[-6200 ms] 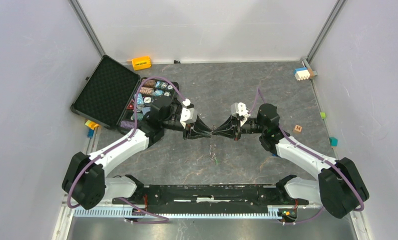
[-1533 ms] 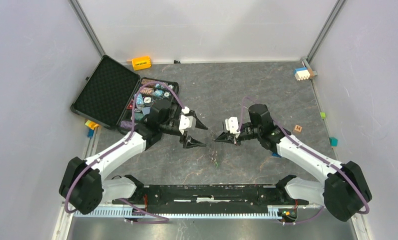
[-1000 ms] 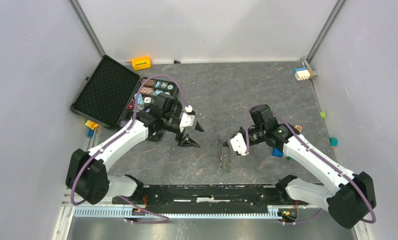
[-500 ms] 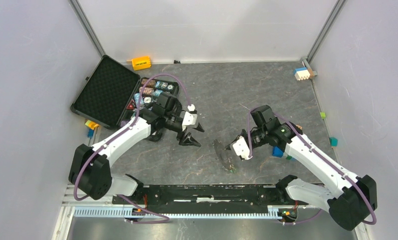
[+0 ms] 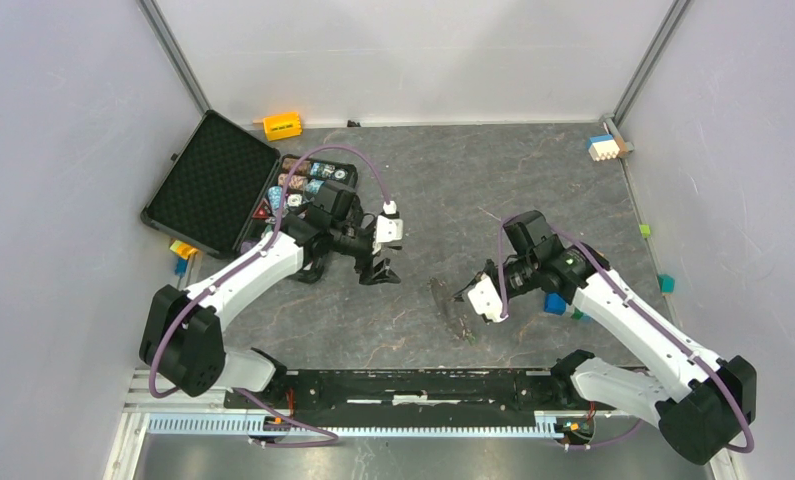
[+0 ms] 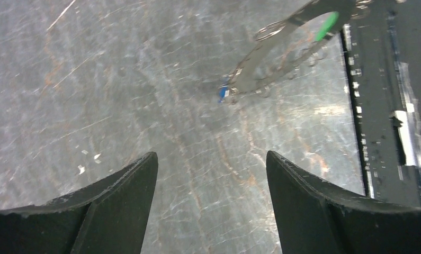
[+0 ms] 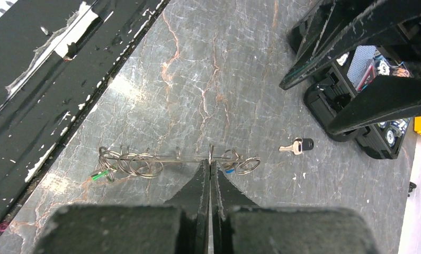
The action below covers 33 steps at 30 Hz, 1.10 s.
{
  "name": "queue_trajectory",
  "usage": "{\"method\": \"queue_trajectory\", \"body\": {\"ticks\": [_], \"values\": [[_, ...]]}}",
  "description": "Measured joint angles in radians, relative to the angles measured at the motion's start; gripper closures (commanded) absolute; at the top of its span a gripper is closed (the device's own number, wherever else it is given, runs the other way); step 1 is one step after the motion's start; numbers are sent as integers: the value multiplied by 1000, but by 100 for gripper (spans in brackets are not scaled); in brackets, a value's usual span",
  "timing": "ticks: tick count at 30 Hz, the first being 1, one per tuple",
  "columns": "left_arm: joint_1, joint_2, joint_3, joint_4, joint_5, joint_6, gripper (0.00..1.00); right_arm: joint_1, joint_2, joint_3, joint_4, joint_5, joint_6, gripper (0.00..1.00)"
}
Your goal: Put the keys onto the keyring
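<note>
My right gripper (image 5: 465, 294) is shut on the rim of the keyring (image 5: 451, 308), a flat grey toothed ring held edge-on well above the table. In the right wrist view the keyring (image 7: 160, 157) is a thin line across my gripper (image 7: 210, 163), with several small split rings on it. A green key (image 7: 98, 175) hangs at its left end and a blue key (image 7: 228, 170) near the right end. A black key (image 7: 298, 145) lies loose on the table. My left gripper (image 5: 380, 271) is open and empty. In its wrist view the gripper (image 6: 211, 159) faces the keyring (image 6: 282, 45).
An open black case (image 5: 213, 185) with poker chips stands at the back left, behind the left arm. An orange block (image 5: 282, 124) and white-blue blocks (image 5: 603, 147) lie by the back wall. A blue block (image 5: 555, 303) sits under the right arm. A black rail (image 5: 413, 385) runs along the near edge.
The grippers met tip to tip, then parted. My right gripper carried the keyring down toward the near edge and turned it. My left gripper opened and drew back left.
</note>
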<state>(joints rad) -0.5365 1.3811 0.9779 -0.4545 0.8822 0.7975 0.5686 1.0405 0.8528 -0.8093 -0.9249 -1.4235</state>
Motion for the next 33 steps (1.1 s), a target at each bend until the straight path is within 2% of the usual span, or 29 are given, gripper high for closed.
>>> {"method": "queue_trajectory", "body": {"ticks": [9,33], "values": [[0,0,11,56,-149,-92,17,0,15,94,-110,-2,-31,100],[-5,9,11,69,-147,-114,18,0,5,95,-121,-17,-33,100]]}}
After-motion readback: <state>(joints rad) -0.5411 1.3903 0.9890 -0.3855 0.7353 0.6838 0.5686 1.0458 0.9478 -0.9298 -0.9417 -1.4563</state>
